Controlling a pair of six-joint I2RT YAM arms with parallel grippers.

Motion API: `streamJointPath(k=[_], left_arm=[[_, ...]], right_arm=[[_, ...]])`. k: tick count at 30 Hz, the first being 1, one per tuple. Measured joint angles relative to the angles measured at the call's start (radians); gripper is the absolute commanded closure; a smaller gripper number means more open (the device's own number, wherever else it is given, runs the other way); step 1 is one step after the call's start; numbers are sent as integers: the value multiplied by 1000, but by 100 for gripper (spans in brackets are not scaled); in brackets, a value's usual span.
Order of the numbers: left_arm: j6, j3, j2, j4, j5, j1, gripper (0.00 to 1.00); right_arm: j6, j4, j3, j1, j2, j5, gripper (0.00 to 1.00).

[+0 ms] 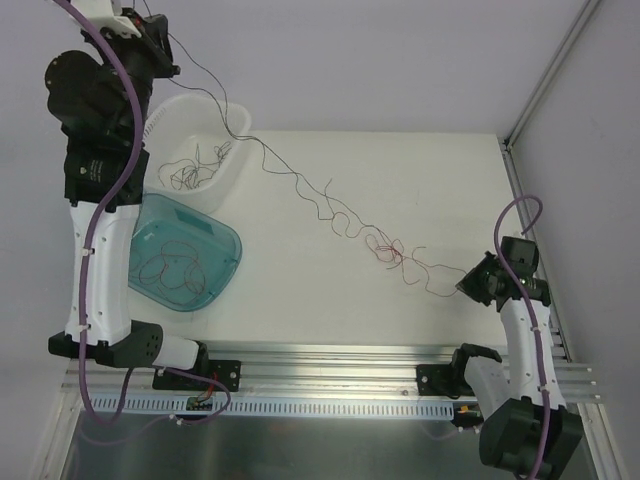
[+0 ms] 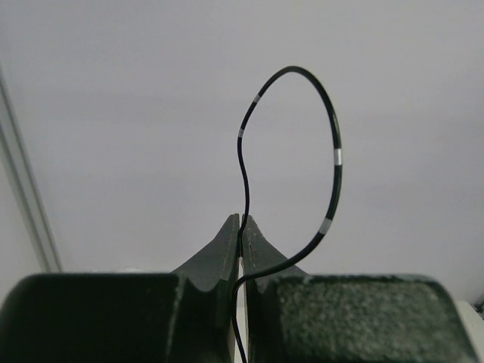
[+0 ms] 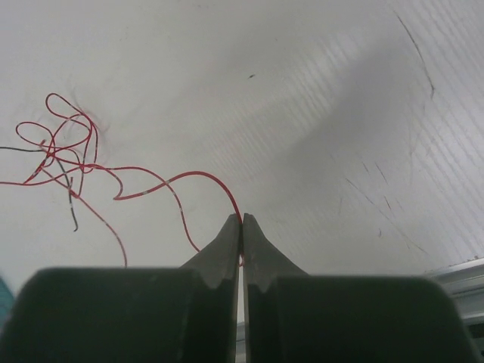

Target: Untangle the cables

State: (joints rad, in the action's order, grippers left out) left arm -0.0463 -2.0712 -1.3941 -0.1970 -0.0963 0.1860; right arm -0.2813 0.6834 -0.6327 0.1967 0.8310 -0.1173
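The cables stretch across the white table as one long line. A dark strand runs from the upper left down to a small red and dark knot. My left gripper is raised at the far left, shut on the dark cable. In the left wrist view that cable loops above the closed tips of the left gripper. My right gripper sits low at the right, shut on a red cable that leads back to the knot. The right gripper's tips pinch the red cable's end.
A white tub at the back left holds several loose wires. In front of it a teal tray holds more curly wires. An aluminium rail runs along the near edge, and a frame post rises at the right.
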Motion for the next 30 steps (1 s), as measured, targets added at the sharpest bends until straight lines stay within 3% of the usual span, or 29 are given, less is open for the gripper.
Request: streamJointPath(k=[8,11,15,18,20,22,26,30], left_arm=[[33,-127,-13,-14,-37,-109,100],[40,-112,3,-6,-41,-116,100],[-9,15,53,2,69,-116,100],[-84,146,84,6,211,-112,100],[-127,225,90,9,290,-90,100],[-148,302,94,8,342,-38,100],[-164,417,115,-6,417,60,100],[-190,492,175,-11,457,76,100]], right_arm=[[-18,2,26,64,18,-49,99],[-18,1,26,64,24,-50,89],[8,-2,19,36,69,-48,77],[40,3,-15,-52,124,-32,63],[60,2,-45,-121,148,-16,48],[85,1,-73,-189,151,-3,41],[148,-40,-129,-328,146,-6,38],[201,-134,-159,-451,164,-87,38]])
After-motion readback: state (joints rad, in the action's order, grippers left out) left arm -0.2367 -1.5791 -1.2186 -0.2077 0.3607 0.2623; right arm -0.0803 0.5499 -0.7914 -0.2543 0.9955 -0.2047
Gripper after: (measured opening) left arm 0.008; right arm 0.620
